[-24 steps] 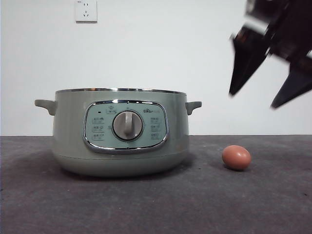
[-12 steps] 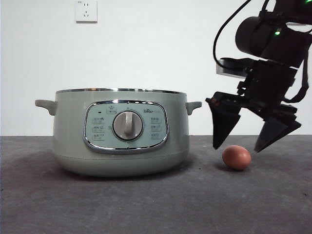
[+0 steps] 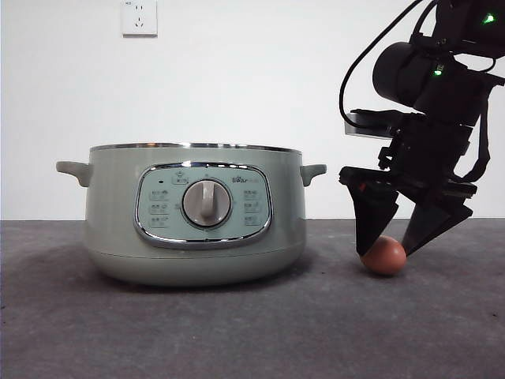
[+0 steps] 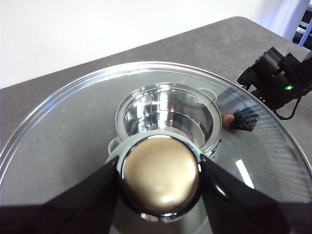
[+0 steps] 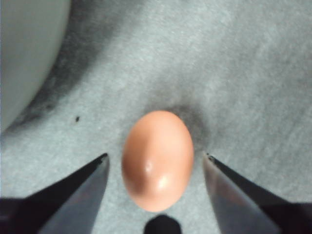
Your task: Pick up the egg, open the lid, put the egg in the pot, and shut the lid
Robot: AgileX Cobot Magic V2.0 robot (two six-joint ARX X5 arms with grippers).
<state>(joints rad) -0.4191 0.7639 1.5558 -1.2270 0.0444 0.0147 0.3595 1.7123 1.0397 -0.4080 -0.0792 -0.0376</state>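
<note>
Pot point(image 3: 193, 213) first, since we see it as the biggest thing on the dark grey desk point(image 3: 237, 332): a round, pale sage-green electric cooker with a small handle on each side, a chrome-framed control panel and a central dial point(image 3: 207, 203) on its front. From the left wrist view we look down through the glass into its shiny steel inside point(image 4: 168, 114), and we make out nothing lying in it, though the glare leaves some of the bottom unclear.

Next in size is the lid point(image 4: 146, 141), clear glass with a bright steel rim, held up off the pot by the left hand point(image 4: 160, 183). Its two black jaws are closed against either side of the knob point(image 4: 160, 179), which looks golden-beige with a chrome collar in this light.

We see the right hand point(image 3: 389, 246) low at the desk beside the pot's right handle, its jaws spread wide and pointing down, one on each side of the egg point(image 3: 383, 256). In the right wrist view there is bare desk between each jaw and the shell, so the right hand point(image 5: 155, 168) is not touching it.

Smallest is the egg point(image 5: 157, 160) itself: a smooth, reddish-brown oval with a soft highlight, lying on its side on the desk, near the pot but apart from it.
</note>
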